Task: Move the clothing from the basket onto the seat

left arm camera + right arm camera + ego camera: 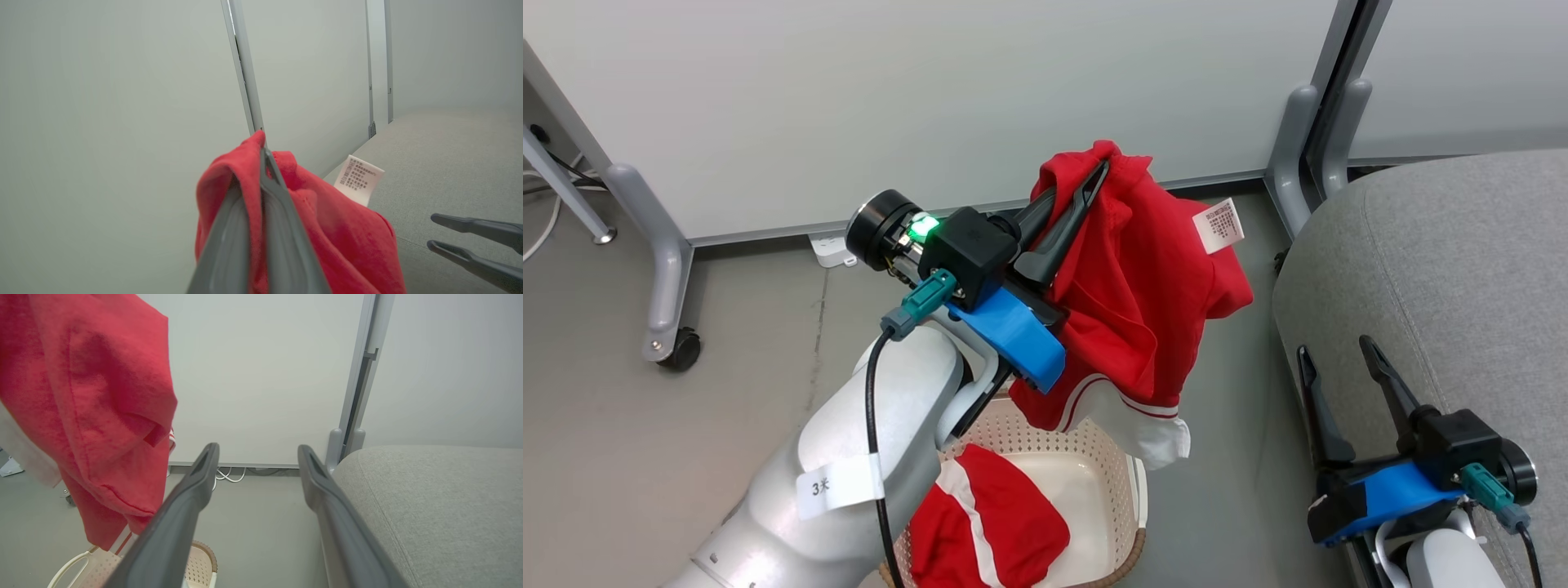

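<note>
My left gripper [1099, 173] is shut on a red garment [1143, 294], which hangs from it in the air above the basket [1123, 482]; its white tag [1218, 225] sticks out to the right. The left wrist view has the red garment [327, 228] pinched between my fingers [282, 220], tag [358, 179] beside them. A second red garment [988, 523] with a white stripe lies in the basket. The grey seat [1445, 269] is at the right. My right gripper [1337, 347] is open and empty by the seat's left edge, also seen as my right gripper [257, 451].
Pale partition panels [931, 98] on grey wheeled legs [666, 269] stand behind the basket. Bare grey floor [645, 441] lies left of the basket and between the basket and the seat. White cables [229, 475] lie at the foot of the panel.
</note>
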Controlling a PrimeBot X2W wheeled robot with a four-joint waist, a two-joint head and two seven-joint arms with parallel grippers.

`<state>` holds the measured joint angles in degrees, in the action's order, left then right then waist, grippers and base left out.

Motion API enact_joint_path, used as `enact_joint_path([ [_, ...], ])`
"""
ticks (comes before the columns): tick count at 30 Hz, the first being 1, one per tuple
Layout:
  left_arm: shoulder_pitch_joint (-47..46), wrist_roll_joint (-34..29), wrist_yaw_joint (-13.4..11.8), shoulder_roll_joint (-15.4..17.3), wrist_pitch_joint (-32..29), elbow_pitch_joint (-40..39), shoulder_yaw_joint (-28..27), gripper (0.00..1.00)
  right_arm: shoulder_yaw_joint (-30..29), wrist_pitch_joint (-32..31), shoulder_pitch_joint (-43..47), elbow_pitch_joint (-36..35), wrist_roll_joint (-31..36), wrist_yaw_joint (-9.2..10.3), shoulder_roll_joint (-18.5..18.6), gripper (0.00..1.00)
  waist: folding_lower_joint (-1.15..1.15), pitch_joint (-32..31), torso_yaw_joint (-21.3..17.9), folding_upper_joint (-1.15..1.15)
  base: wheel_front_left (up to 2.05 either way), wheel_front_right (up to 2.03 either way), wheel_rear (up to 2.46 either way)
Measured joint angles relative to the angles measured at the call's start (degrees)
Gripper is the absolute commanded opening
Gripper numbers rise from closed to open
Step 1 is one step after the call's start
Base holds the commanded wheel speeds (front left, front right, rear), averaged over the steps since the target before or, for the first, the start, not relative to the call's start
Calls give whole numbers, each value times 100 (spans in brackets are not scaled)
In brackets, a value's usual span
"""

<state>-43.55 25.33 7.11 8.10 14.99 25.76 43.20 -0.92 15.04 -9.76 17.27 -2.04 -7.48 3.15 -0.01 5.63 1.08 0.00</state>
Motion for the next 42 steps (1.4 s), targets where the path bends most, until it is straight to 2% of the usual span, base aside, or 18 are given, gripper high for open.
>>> enact_joint_path([
  [14,90,38,0,37,0,1,24,0,288,0,-73,-201,36,-1,31,100,0,-84,38,0,0,0,0],
  [28,87,33,-1,-2,0,-19,71,0,1418,1,-990,-710,-101,-1,300,100,0,8,104,0,0,0,0],
  [33,60,30,-1,-49,0,-40,127,0,1716,1,-1199,-475,-47,-1,365,100,0,39,157,0,0,0,0],
  [42,-34,-20,0,-135,0,-123,240,0,1929,2,-1703,421,142,-1,517,100,1,158,274,0,0,0,0],
])
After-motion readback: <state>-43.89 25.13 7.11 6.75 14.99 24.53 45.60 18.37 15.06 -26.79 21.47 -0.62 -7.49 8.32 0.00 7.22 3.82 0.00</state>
